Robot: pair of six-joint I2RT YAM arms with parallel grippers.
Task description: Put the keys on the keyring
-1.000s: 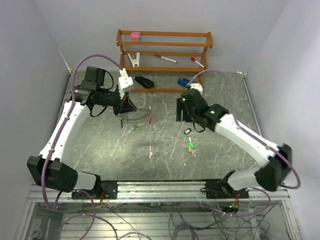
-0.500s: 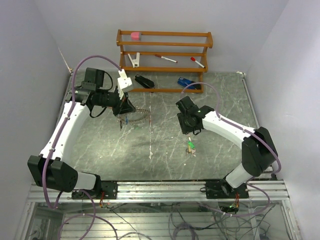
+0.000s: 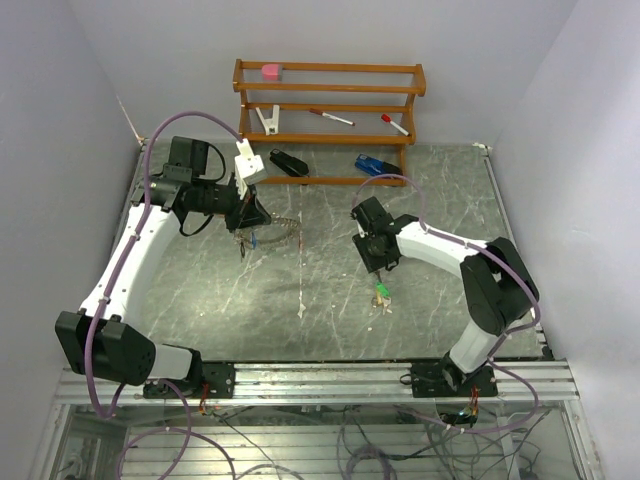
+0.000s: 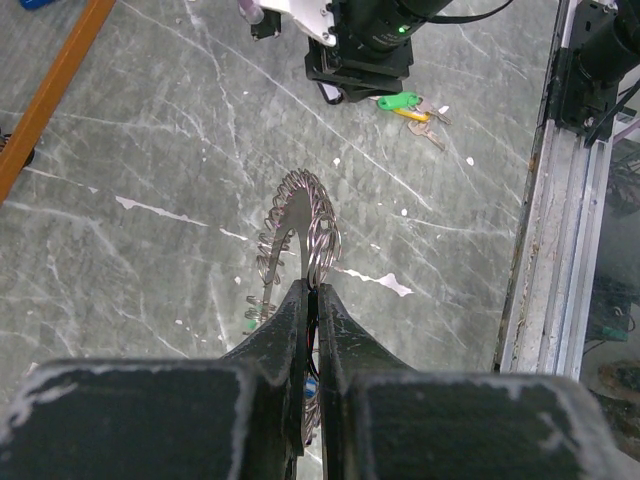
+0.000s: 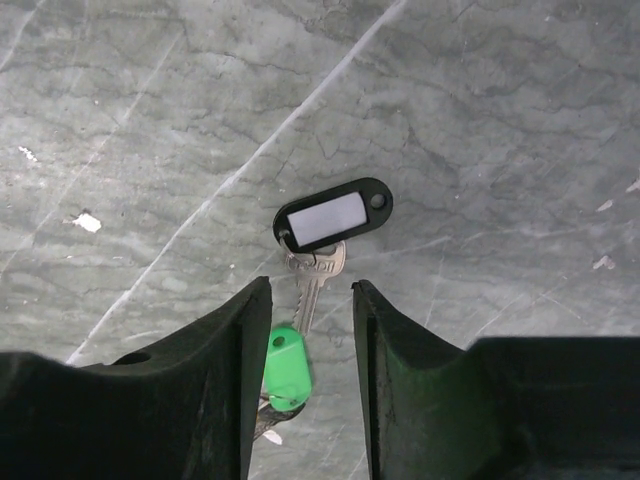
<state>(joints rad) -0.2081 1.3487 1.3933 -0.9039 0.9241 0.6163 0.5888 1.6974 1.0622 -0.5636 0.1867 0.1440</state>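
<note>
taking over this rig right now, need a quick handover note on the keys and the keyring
Left gripper: shut on the keyring, which sticks out in front of it and appears clear of the table.
Right gripper: open, low over the black-tagged key, one jaw on either side of its blade, not gripping.
Green-tagged key: loose on the table right beside the black-tagged one.
Done: keyring is in hand.
Left: grip the black-tagged key, thread it onto the keyring, then probably the green-tagged key.
</note>
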